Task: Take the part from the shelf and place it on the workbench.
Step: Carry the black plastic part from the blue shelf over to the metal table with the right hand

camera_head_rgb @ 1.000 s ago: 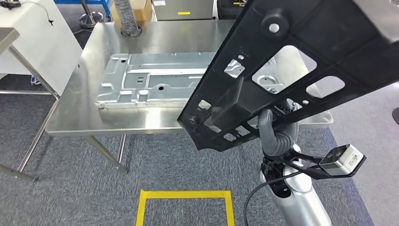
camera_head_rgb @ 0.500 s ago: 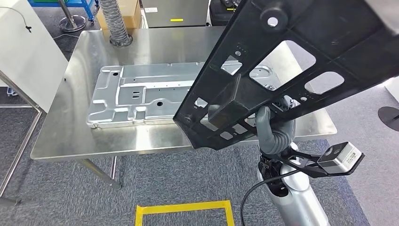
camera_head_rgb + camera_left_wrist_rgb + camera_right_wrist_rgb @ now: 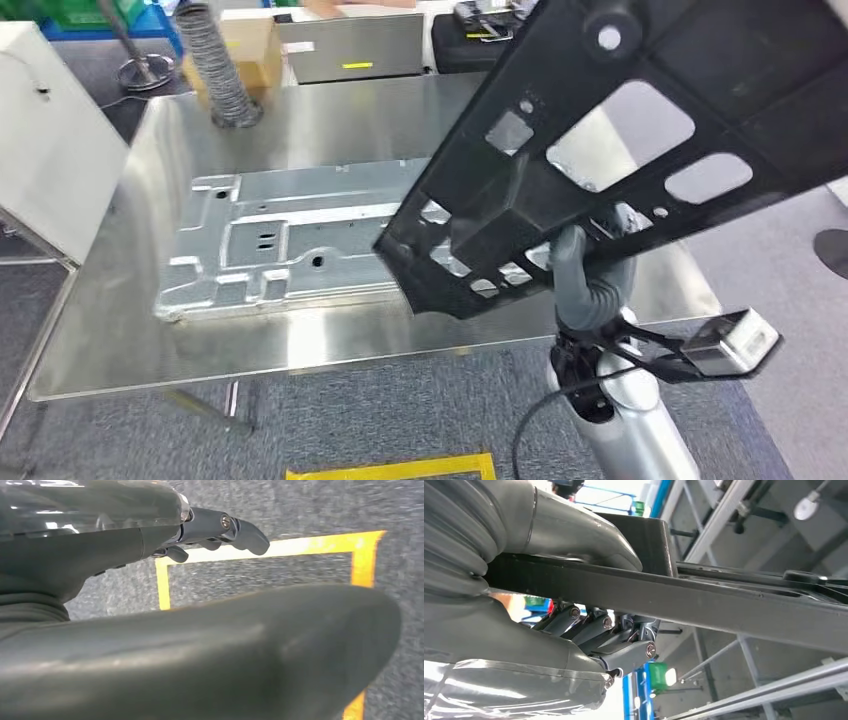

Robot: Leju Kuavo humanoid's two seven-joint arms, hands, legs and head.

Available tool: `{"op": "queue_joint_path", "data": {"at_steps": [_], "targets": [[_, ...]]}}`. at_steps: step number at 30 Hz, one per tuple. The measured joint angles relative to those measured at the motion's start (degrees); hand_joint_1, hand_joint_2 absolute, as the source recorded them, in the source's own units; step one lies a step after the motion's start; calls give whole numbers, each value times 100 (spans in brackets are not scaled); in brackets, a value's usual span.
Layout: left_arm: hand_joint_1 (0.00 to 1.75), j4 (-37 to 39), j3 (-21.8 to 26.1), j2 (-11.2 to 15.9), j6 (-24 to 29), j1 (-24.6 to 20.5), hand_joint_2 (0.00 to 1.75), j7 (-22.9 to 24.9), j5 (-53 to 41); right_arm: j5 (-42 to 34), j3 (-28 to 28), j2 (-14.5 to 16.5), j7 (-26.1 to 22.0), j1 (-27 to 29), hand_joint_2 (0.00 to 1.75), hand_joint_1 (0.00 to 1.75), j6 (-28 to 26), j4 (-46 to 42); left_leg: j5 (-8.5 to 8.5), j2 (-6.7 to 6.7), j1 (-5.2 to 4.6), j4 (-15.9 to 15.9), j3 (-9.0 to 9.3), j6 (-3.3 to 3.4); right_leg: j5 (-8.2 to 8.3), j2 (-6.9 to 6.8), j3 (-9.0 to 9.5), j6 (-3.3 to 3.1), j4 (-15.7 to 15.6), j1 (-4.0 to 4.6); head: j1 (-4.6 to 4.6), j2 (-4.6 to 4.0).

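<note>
A large black frame-like part (image 3: 740, 60) with several cut-outs hangs tilted over the right half of the steel workbench (image 3: 300, 345). My right hand (image 3: 590, 275) grips it from below near its lower edge. In the right wrist view the thumb and the fingers (image 3: 624, 655) clamp one of the part's flat black bars (image 3: 724, 605). My left hand (image 3: 220, 530) hangs over the carpet with its fingers stretched out and nothing in them.
A silver stamped metal panel (image 3: 290, 245) lies across the middle of the workbench. A ribbed hose stands on the bench at its back left corner, and behind the bench stand a cardboard box (image 3: 255, 45) and a grey case (image 3: 350, 50). A white cabinet (image 3: 50, 150) is at the left. Yellow tape (image 3: 390, 468) marks the carpet.
The whole picture has shifted: my view has come closer to the workbench, which now lies lower and larger in frame. The black part stays gripped in my right hand.
</note>
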Motion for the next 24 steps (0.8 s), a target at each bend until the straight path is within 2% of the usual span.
{"op": "queue_joint_path", "data": {"at_steps": [2,3,4,5,7,8,9,12,14,15,17,18,19,20,22,23,24], "targets": [[0,-1,0,15,-2,1,0,-3,-4,-1,1,1,1,13,175,175,-7,-17,-296,-4,37,804,-557,-76,-139,26,230,-42,-68,-23,-33,1],[0,-1,0,19,-1,10,0,-3,-5,0,2,1,1,24,175,175,-17,-17,-384,-4,49,890,-707,-100,-198,43,294,-34,-66,-25,-35,1],[0,-1,0,21,0,18,0,-2,-9,10,2,1,-7,36,175,175,-41,-17,-370,-3,60,818,-782,-114,-259,59,367,-21,-63,-30,-35,0],[0,-1,1,24,2,22,0,-1,-14,35,2,1,-29,55,175,175,-86,-19,-208,-3,72,575,-774,-121,-328,72,455,-1,-59,-36,-37,0],[0,1,7,29,7,38,0,5,-26,129,-3,1,-127,125,175,175,-217,-32,386,-6,87,-118,-660,-113,-478,84,622,53,-31,-41,-37,-1],[0,1,14,30,11,47,0,8,-29,182,-8,1,-186,177,175,175,-281,-55,612,-7,80,-374,-604,-88,-543,89,668,87,-15,-39,-37,-1],[0,2,23,31,17,53,0,10,-31,223,-16,1,-233,229,175,175,-326,-90,753,-10,69,-505,-585,-49,-595,93,687,124,-2,-36,-38,0],[0,2,49,40,35,55,0,3,-32,315,-63,1,-288,339,175,175,-404,-272,751,-4,45,-547,-535,81,-641,95,677,218,86,-48,-45,-1],[0,2,63,44,48,54,0,-2,-36,417,-123,1,-295,380,175,175,-498,-427,714,1,60,-591,-440,139,-673,55,496,270,460,-63,-22,-1],[0,2,74,45,60,52,0,1,-37,495,-151,1,-287,397,175,175,-574,-494,691,3,64,-608,-397,160,-758,32,293,300,789,-74,-10,-1],[0,2,107,47,91,46,0,22,-42,776,-198,-1,-163,393,175,175,-833,-571,630,3,62,-613,-338,184,-1040,12,-209,349,1475,-90,7,-1],[0,2,124,47,109,43,0,36,-46,1024,-221,-10,-9,320,175,175,-1044,-544,595,3,60,-611,-306,185,-1123,11,-404,361,1665,-97,7,-1],[0,2,142,47,126,41,0,49,-57,1354,-255,-27,213,165,175,175,-1282,-449,561,9,58,-606,-269,182,-1088,9,-511,361,1679,-101,8,-1],[0,2,160,47,139,36,0,57,-74,1774,-309,-61,503,-78,175,175,-1532,-289,525,17,55,-599,-226,178,-892,3,-512,349,1476,-103,7,-1],[0,2,184,47,132,20,0,46,-128,2740,-450,-185,1103,-669,175,175,-1875,138,462,28,47,-589,-142,165,-308,-15,-298,291,708,-91,16,-1],[0,2,193,47,110,12,0,28,-160,3284,-515,-272,1378,-969,175,175,-1958,383,442,24,43,-590,-119,149,-134,-22,-198,258,376,-73,22,0],[0,2,202,49,83,5,0,10,-191,3845,-555,-362,1615,-1251,175,175,-1989,638,426,20,40,-597,-114,124,-45,-27,-143,225,186,-55,27,0]]}}
